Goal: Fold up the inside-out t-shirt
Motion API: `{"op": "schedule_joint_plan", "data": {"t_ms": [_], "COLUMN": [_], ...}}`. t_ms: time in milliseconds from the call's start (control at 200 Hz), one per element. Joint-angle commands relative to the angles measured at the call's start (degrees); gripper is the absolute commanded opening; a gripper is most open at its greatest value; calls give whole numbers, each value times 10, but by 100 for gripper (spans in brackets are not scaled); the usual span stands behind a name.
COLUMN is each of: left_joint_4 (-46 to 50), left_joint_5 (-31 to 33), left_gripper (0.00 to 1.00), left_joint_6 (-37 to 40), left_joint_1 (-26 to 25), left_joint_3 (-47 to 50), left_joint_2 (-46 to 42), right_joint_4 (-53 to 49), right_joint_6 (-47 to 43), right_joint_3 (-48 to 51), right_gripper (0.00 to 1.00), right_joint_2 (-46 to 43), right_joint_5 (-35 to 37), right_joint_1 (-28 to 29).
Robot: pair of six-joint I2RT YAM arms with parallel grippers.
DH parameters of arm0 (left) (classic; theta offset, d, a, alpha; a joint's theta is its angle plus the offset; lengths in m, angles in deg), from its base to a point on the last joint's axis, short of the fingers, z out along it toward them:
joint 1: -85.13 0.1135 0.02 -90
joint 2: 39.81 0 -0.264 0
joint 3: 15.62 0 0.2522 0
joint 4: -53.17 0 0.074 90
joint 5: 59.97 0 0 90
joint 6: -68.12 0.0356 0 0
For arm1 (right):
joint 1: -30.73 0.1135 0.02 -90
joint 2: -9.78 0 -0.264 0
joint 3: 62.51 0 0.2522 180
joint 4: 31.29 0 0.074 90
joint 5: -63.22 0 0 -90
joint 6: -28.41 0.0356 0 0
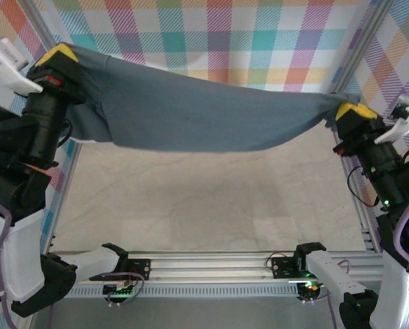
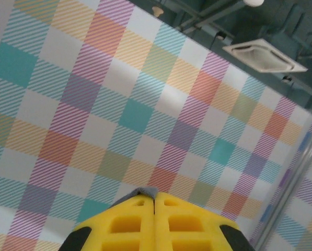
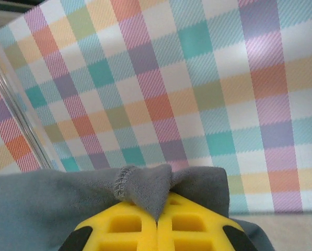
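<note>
Top view: dark slate-grey, short-sleeved, soft-fabric t-shirt (image 1: 190,116) is hanging stretched in the air above the beige table (image 1: 204,205), sagging mid-span. Yellow-fingered left gripper (image 1: 57,55) is clamping one end above the table's far-left corner. The right gripper (image 1: 355,110) is clamping the other end above the table's far-right edge (slightly lower).
Left wrist view: jaws are pressing together, a grey fabric sliver peeking out between the tips.
Right wrist view: jaws are pinching a bunched, stitched hem.
</note>
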State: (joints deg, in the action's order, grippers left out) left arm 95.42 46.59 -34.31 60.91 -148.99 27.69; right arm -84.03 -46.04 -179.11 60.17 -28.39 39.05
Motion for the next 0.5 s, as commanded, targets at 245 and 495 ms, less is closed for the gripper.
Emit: {"op": "schedule_joint_plan", "data": {"t_ms": [245,495], "left_joint_4": [-27,-149], "left_joint_5": [-21,-96], "left_gripper": [0,25], "left_joint_6": [-12,-47], "left_joint_1": [87,126], "left_joint_3": [135,289], "left_joint_2": [124,235], "right_joint_4": [44,109], "right_joint_6": [17,32], "right_joint_3": [16,183], "right_gripper": [5,56], "right_joint_2": [205,286], "right_joint_5": [21,30], "right_joint_1": [-1,-1]}}
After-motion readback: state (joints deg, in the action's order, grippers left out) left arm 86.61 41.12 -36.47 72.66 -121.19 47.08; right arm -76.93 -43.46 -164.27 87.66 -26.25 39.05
